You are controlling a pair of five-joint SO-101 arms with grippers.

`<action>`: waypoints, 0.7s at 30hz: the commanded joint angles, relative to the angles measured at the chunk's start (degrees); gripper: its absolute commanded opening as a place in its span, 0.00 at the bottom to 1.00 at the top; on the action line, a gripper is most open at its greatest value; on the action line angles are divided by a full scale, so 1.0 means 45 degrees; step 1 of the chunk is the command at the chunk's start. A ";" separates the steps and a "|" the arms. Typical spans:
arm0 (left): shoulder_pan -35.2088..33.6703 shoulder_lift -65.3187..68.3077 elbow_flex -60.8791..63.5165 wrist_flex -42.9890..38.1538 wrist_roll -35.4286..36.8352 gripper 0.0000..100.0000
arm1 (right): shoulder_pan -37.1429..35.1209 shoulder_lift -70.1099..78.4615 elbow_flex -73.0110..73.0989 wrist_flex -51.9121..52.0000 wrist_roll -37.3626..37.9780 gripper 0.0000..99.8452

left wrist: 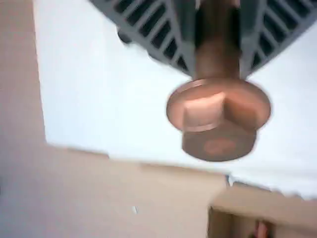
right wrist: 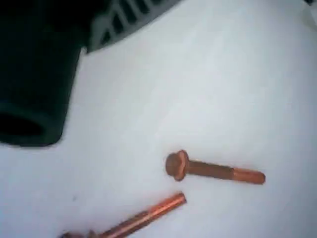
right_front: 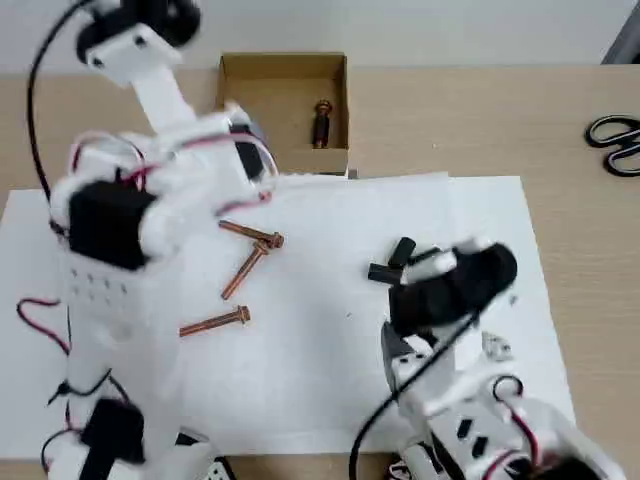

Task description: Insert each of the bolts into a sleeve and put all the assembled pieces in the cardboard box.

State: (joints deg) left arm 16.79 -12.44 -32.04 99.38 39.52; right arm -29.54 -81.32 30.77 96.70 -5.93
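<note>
My left gripper [left wrist: 218, 20] is shut on a copper bolt [left wrist: 218, 111], whose hex head faces the camera between the grey ribbed fingers [left wrist: 148, 29]. The left arm [right_front: 170, 190] stands over the left side of the white paper [right_front: 330, 360]. My right gripper [right_front: 405, 268] sits at the paper's right half, shut on a black sleeve [right_front: 400, 252]; that sleeve [right wrist: 34, 74] shows its open end close up. Three loose bolts [right_front: 250, 233] [right_front: 243, 272] [right_front: 215, 321] lie on the paper; two bolts [right wrist: 213, 170] [right wrist: 143, 215] show in the right wrist view. The cardboard box [right_front: 240, 100] at the back holds one assembled piece [right_front: 322, 122].
Black scissors [right_front: 615, 143] lie on the wooden table at the far right. A corner of the box [left wrist: 257, 208] appears beyond the paper's edge in the left wrist view.
</note>
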 commanded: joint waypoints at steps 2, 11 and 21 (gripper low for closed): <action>0.0742 -0.1758 0.2256 0.0195 0.0977 0.00 | -0.1651 -0.1885 0.1270 -0.0850 0.0488 0.00; 0.1289 -0.4161 0.5363 -0.0762 0.1133 0.01 | -0.2530 -0.4640 0.4357 -0.2901 0.1133 0.00; 0.1289 -0.6193 0.7160 -0.1504 0.0938 0.01 | -0.3331 -0.5031 0.6408 -0.5343 0.1504 0.00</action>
State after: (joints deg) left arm 22.33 -37.67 -1.10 94.55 44.44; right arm -41.76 -103.74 59.08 75.96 0.31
